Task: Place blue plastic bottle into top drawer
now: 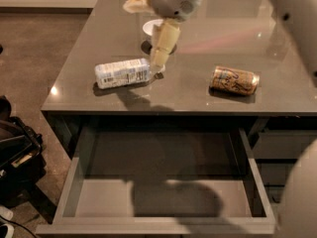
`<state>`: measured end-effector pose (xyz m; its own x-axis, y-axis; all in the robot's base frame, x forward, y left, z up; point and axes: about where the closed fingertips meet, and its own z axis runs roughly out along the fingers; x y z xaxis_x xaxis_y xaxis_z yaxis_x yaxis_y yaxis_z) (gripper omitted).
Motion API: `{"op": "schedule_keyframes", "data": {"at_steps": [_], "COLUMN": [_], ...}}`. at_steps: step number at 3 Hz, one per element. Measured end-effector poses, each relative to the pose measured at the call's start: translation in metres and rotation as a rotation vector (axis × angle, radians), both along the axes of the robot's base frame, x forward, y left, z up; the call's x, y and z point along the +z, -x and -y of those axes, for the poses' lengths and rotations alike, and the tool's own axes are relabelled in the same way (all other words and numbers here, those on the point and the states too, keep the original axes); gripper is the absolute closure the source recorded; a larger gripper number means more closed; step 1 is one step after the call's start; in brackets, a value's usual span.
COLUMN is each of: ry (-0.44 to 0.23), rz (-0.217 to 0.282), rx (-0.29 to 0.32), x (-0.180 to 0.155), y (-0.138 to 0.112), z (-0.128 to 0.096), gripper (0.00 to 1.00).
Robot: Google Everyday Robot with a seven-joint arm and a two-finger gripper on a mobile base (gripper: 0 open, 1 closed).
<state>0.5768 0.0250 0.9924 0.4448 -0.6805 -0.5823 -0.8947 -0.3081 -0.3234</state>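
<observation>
On the grey counter the blue plastic bottle lies on its side, near the front left part, with its pale label turned up. Above its right end hangs the pincer, which reaches down from the top of the view. The pincer is released and spread wide: one cream finger points down to the bottle's right end, the other points to the upper left. It grasps nothing. If the lower tip touches the bottle or stands only just beside it, I cannot tell.

Behind the pincer stands a white bowl, partly hidden by it. Well apart to the right, a gold-orange drink can lies on its side, also on the counter.

Below the counter's front edge the top drawer is pulled out. It is wide and shallow, its grey floor carries only a dark shadow. The bottle is not in it. On the floor at the left lies some dark equipment.
</observation>
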Motion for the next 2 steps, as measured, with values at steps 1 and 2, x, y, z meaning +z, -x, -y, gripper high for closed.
{"op": "schedule_keyframes", "data": {"at_steps": [1, 2], "ry": [-0.005, -0.01], "rz": [-0.002, -0.023], "rx": [0.005, -0.028], "x": [-0.0031, -0.01], "y": [-0.0028, -0.0093], "z": [-0.0043, -0.0038], "gripper": [0.0, 0.0]}}
